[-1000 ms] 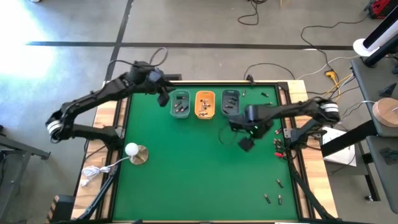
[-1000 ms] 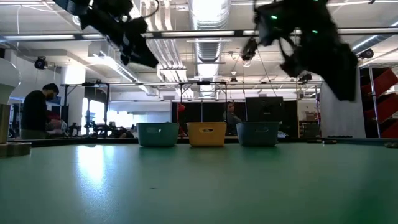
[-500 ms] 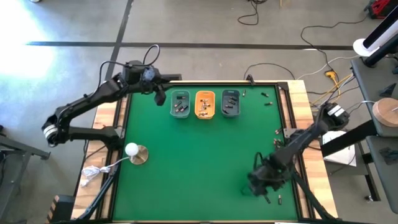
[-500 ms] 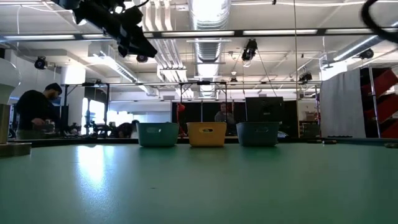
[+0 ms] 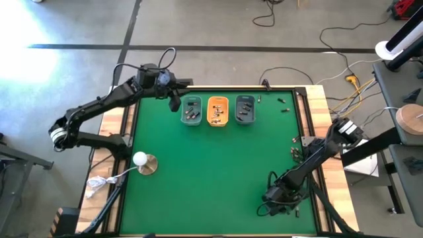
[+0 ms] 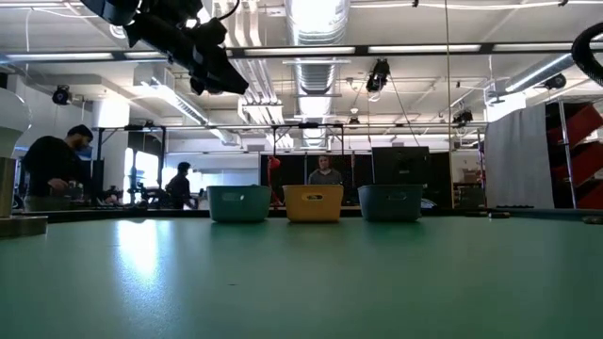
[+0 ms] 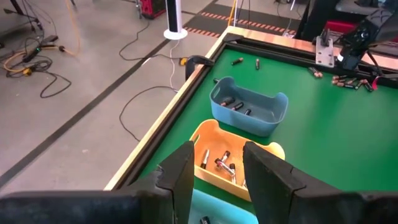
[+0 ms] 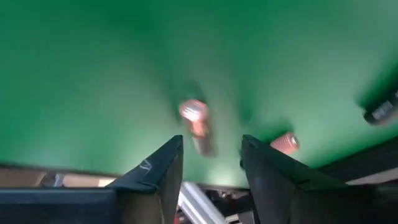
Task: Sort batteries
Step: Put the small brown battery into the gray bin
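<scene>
Now my right gripper (image 8: 208, 163) straddles a battery (image 8: 196, 122) with jaws parted, ready to pinch; left gripper (image 7: 216, 163) waits empty, jaws apart, above the trays (image 7: 264, 118).

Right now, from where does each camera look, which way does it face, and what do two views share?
High view: above the table, straight down; both arms, left gripper by the trays, right gripper low at the near right corner.
Low view: at table-top height, level toward the three trays and the room; the left arm shows above.
Left wrist view: over the orange tray; own fingers apart.
Right wrist view: close to the mat; a battery between its fingers.
Shared: high, low and left wrist views all show the trays.
</scene>
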Available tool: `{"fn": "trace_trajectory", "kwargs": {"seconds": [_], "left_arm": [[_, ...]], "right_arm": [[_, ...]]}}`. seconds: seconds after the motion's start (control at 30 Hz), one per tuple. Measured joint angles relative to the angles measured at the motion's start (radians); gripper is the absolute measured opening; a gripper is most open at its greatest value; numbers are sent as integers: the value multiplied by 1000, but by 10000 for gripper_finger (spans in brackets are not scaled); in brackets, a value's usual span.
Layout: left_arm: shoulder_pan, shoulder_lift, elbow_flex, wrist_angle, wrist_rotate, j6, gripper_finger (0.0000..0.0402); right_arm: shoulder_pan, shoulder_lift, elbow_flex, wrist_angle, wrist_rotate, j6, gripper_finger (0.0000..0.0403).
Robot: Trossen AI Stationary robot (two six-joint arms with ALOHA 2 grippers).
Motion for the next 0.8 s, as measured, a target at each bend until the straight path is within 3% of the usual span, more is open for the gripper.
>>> {"fn": "trace_trajectory", "kwargs": {"seconds": [0.23,0.53,0.8], "left_arm": [[0,-3,27,2,0,3,117],[0,-5,69,2,0,8,117],[0,-8,153,-47,0,31,117]], "right_arm": [[0,74,3,111,-38,2,104],[-42,60,-2,63,-5,-47,22],[-264,-137,29,-213,313,-156,23]]}}
